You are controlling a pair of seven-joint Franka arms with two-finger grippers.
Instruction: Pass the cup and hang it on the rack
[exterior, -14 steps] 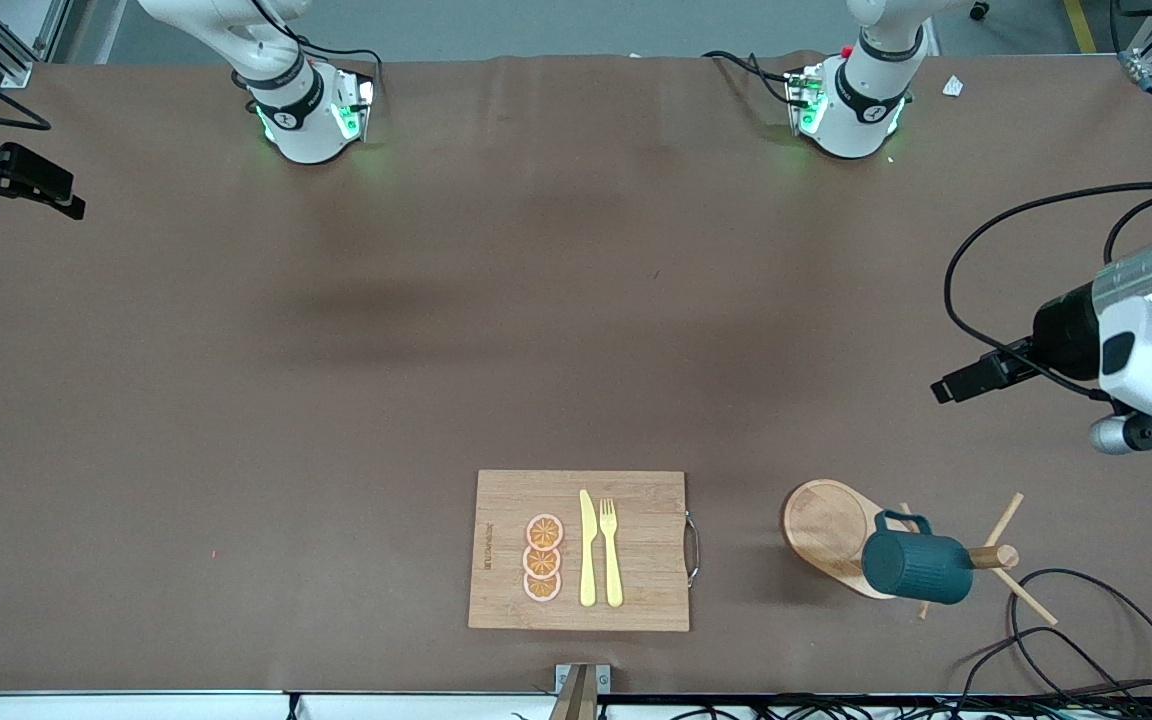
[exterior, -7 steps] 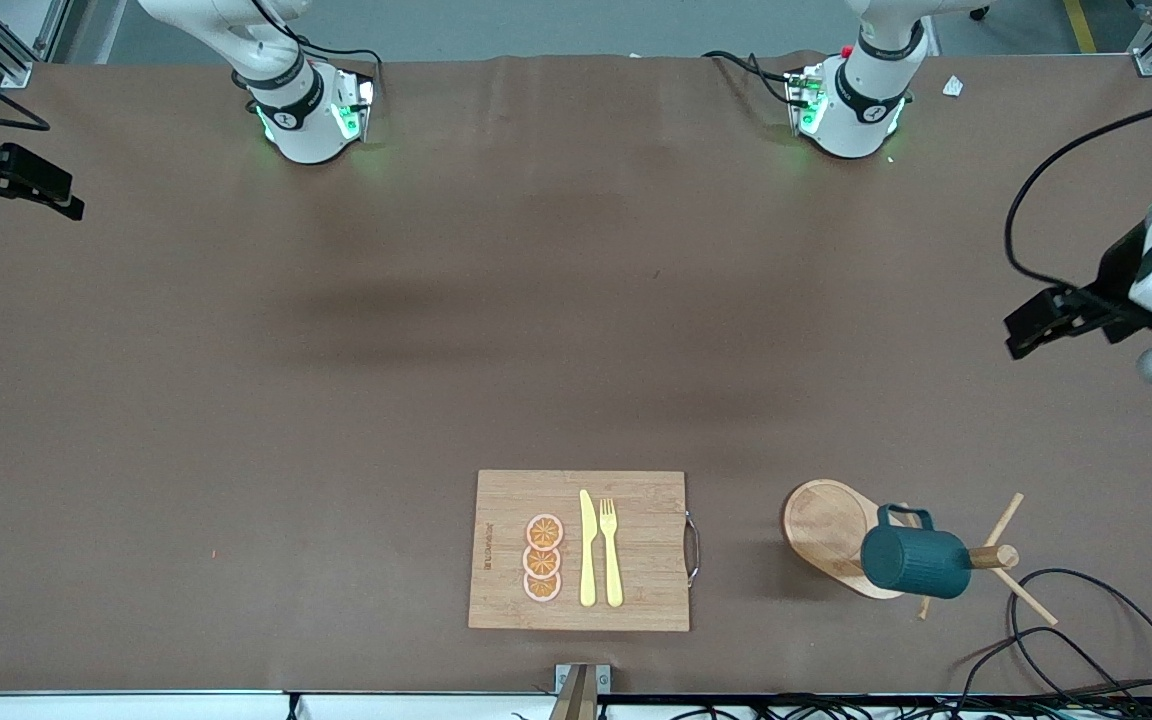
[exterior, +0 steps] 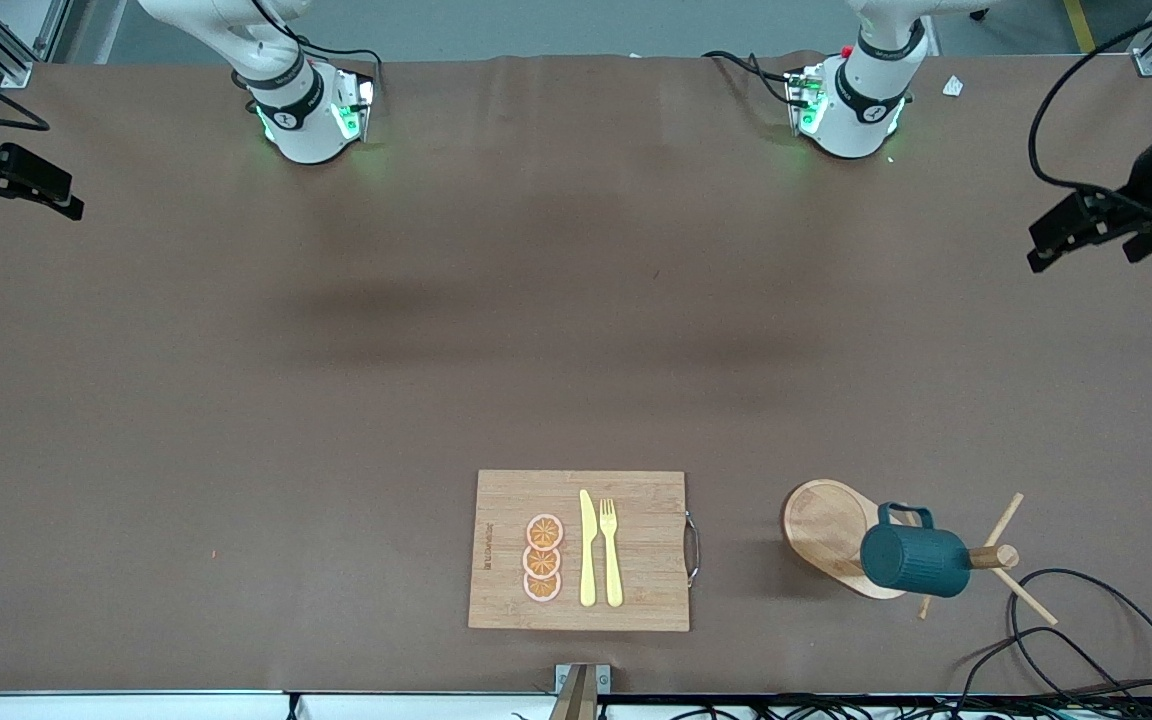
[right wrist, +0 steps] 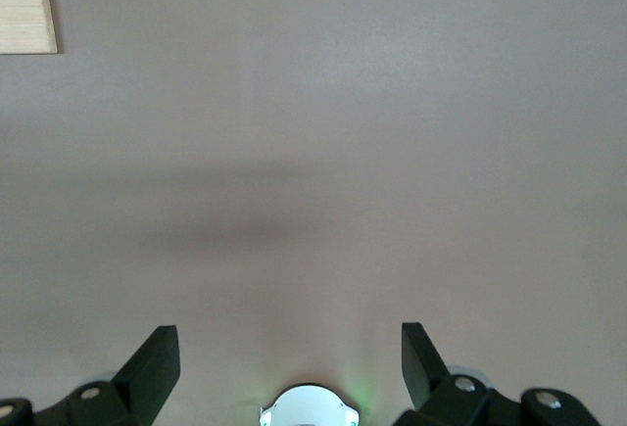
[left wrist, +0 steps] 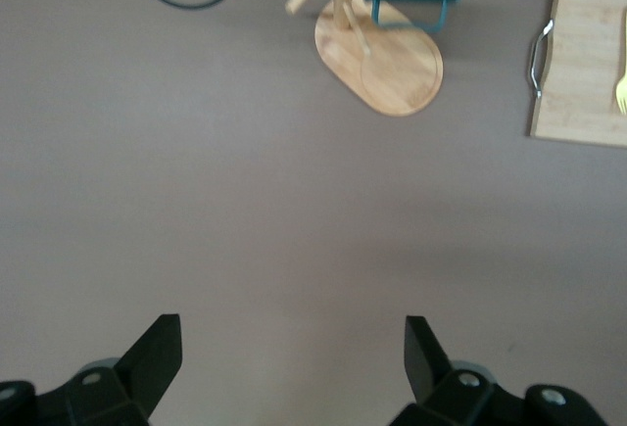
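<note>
Ribbed teal cup (exterior: 914, 563) hangs on the wooden rack (exterior: 831, 535).
Left gripper (left wrist: 294, 353) and right gripper (right wrist: 291, 353) both spread wide, empty (over bare brown table (exterior: 336, 400)).

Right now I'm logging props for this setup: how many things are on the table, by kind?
Cup: 1
Rack: 1
Cutting board: 1
Orange slices: 3
Knife: 1
Fork: 1
Total: 8
</note>
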